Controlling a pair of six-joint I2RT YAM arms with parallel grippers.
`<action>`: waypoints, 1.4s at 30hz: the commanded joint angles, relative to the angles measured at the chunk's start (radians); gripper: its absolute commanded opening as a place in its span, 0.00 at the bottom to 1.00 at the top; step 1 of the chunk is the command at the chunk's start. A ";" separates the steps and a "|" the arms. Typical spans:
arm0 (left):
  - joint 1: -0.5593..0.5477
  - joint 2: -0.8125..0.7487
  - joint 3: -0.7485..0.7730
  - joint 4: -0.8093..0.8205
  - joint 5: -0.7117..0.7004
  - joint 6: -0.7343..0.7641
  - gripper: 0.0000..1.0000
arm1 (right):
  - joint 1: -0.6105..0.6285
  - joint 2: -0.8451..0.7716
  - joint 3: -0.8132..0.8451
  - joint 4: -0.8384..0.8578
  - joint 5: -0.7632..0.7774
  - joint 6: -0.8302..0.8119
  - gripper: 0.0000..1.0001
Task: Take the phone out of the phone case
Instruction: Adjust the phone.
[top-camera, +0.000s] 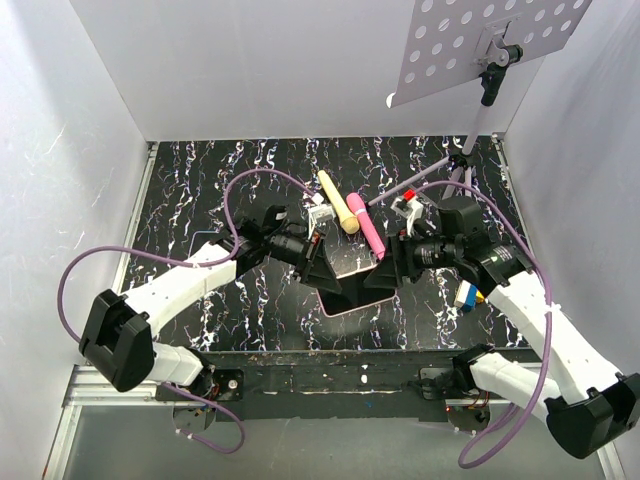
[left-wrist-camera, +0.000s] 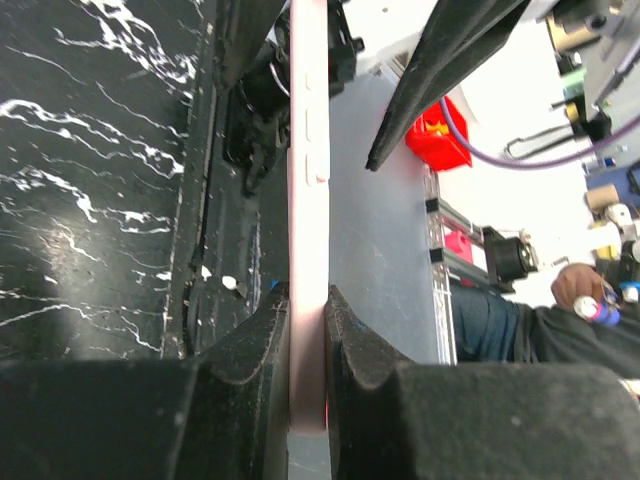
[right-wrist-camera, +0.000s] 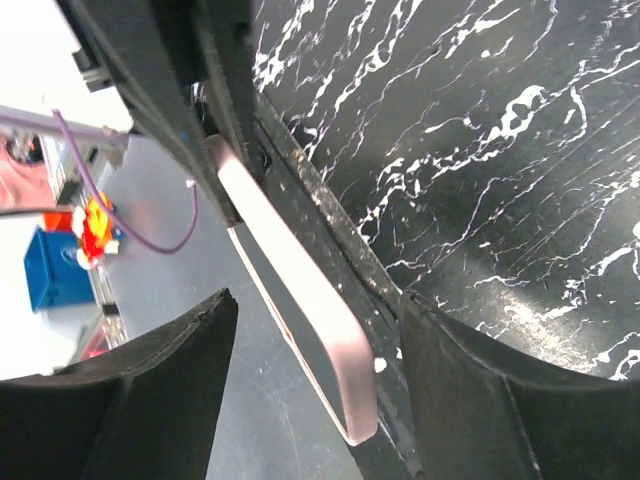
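Between the two arms, over the near edge of the black marbled table (top-camera: 200, 200), the phone case (left-wrist-camera: 308, 120) is held up on its side, pink and seen edge-on from the left wrist. The phone (top-camera: 350, 283) sits inside it; from above, its dark screen shows within the thin pink rim.

The left gripper (left-wrist-camera: 307, 300) is clenched on one end of the phone case, with its two black fingers (left-wrist-camera: 262, 340) pressed flat against the case's opposite faces and no gap showing. Small side buttons stand out along the pink edge further up.

The right gripper (right-wrist-camera: 315, 300) is at the other end of the phone case, released. Its fingers (right-wrist-camera: 170, 370) are spread wide, one on each side of the case's rounded corner, with open space between each finger and the pink shell. Whether either fingertip touches the case further in cannot be told.

Behind the grippers, a yellow stick (top-camera: 338, 202) and a pink stick (top-camera: 371, 233) lie on the table close to each other. At the far right, a white perforated plate (top-camera: 480, 40) is clamped on a stand (top-camera: 482, 120).
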 joint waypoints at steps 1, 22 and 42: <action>0.008 -0.085 -0.018 0.217 -0.068 -0.174 0.00 | -0.092 -0.063 -0.091 0.217 -0.117 0.150 0.73; 0.030 -0.106 -0.129 0.817 -0.041 -0.623 0.00 | -0.195 -0.107 -0.283 0.973 -0.408 0.736 0.56; 0.051 -0.105 -0.135 0.944 -0.163 -0.765 0.00 | -0.200 -0.127 -0.329 1.126 -0.190 0.836 0.01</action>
